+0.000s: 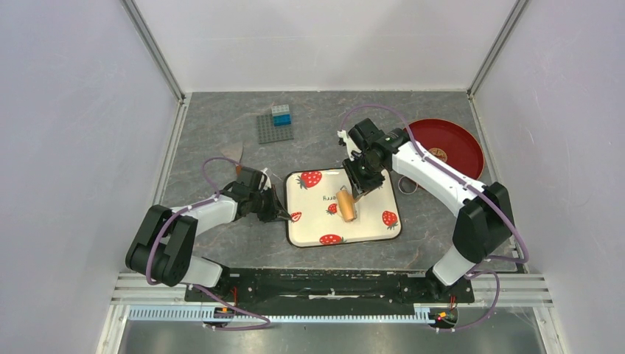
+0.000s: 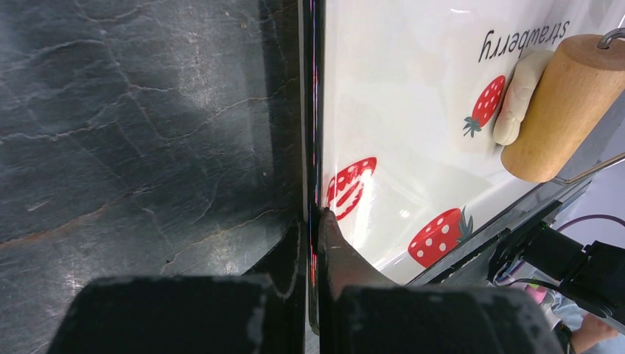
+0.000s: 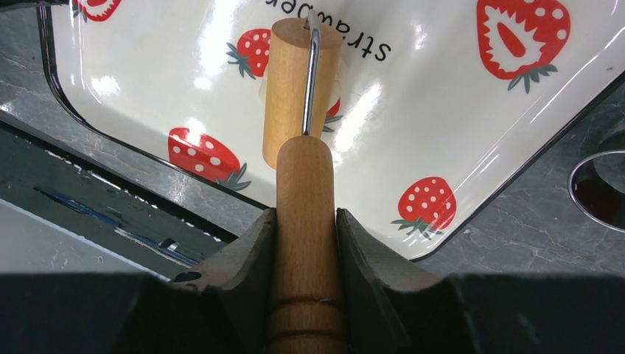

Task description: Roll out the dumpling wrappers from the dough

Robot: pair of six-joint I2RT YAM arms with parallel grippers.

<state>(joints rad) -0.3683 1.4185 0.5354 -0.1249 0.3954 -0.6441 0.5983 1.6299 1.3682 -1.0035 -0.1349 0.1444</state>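
**Roller [image 1: 346,205] parked against the dough [image 2: 516,96]**

Top view: the left hand [image 1: 282,214] is pressed together on the rim of the strawberry tray [image 1: 313,221]. The right hand [image 1: 360,186] pinches the roller's handle, with the drum just ahead of its fingers.

Left wrist view: the dough is a pale lump well ahead of that hand, touching the drum's side.

Right wrist view: the fingers [image 3: 254,243] clamp the handle on both sides.

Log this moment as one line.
left pincer: shut on tray rim; right pincer: shut on roller handle; roller: touching dough; dough: elongated lump on tray
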